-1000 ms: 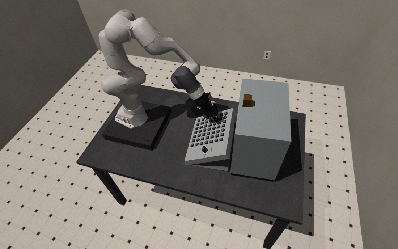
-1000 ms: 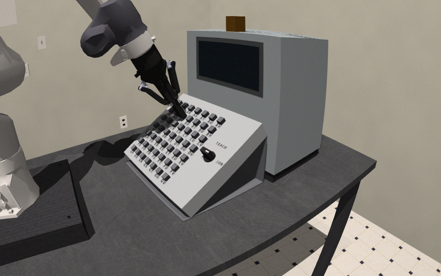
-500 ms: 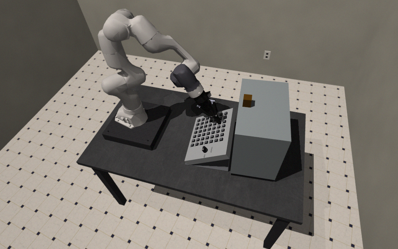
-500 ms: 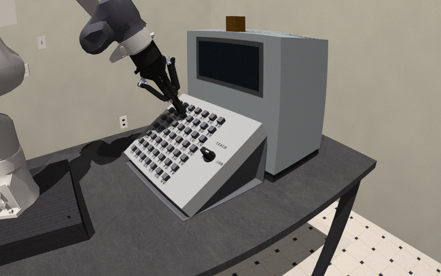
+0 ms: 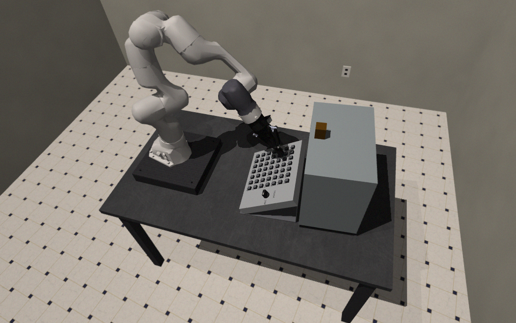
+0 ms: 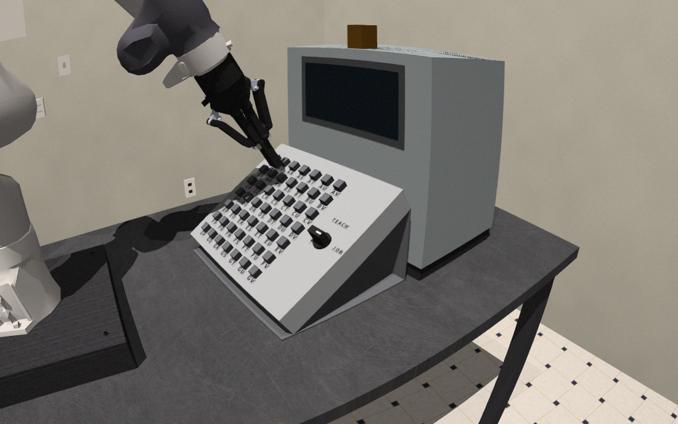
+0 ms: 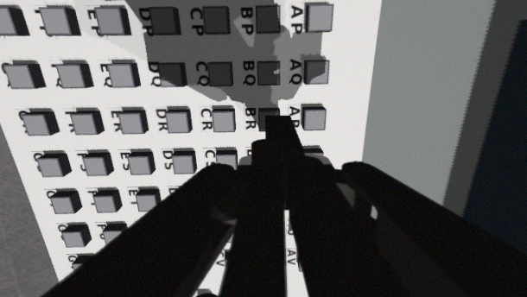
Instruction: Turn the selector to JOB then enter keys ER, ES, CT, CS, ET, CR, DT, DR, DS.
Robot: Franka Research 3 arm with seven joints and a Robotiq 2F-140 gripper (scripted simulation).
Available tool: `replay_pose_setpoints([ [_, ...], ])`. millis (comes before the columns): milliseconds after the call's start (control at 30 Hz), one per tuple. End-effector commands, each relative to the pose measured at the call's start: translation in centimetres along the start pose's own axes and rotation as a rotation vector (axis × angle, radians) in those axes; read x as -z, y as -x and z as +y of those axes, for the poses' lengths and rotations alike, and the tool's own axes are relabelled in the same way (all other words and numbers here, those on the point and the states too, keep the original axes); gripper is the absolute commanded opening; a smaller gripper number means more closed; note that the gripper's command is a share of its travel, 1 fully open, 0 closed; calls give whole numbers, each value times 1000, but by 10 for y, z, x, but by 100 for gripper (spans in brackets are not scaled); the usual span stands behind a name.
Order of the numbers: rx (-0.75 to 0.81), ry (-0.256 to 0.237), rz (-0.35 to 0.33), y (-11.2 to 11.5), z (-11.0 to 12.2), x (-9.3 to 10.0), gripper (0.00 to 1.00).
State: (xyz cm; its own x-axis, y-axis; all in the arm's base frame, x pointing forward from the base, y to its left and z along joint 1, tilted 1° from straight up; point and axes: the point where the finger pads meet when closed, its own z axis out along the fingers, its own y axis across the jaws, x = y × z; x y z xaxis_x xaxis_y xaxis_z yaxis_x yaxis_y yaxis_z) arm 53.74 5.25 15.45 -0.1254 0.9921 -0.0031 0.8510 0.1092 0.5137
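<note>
Worktop point(image 5: 182, 217) point(image 6: 200, 339) point(image 7: 13, 220) lying nearest me, carrying sloped key panel point(image 5: 283, 197) point(image 6: 367, 209) point(image 7: 352, 95). Selector point(image 5: 265, 194) point(image 6: 320, 238) sitting beside TEACH and JOB labels; I'm not making out its setting. Farther up panel, my gripper point(image 5: 279, 151) point(image 6: 278, 164) point(image 7: 277, 135) is pressing its fingers together, pinching nothing, tips hanging near BR key point(image 6: 281, 177) point(image 7: 268, 113); contact staying unclear. Beyond, grey cabinet point(image 5: 342, 152) point(image 6: 465, 150) point(image 7: 406, 86) standing, brown block point(image 5: 320, 130) point(image 6: 362, 36) resting on top.

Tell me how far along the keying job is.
Done: nothing confirmable; no visible key is lit, and the selector's setting is unclear. In hand: the shut, empty gripper is by key BR. Left: probably the whole sequence, ER through DS.
</note>
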Motion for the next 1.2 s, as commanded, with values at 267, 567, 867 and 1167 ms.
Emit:
replay_pose_setpoints([
  [267,9,-10,10,-1,-6,2,10],
  [567,9,-10,10,24,-55,3,10],
  [867,9,-10,10,32,-72,2,10],
  [1167,9,-10,10,32,-72,-6,10],
])
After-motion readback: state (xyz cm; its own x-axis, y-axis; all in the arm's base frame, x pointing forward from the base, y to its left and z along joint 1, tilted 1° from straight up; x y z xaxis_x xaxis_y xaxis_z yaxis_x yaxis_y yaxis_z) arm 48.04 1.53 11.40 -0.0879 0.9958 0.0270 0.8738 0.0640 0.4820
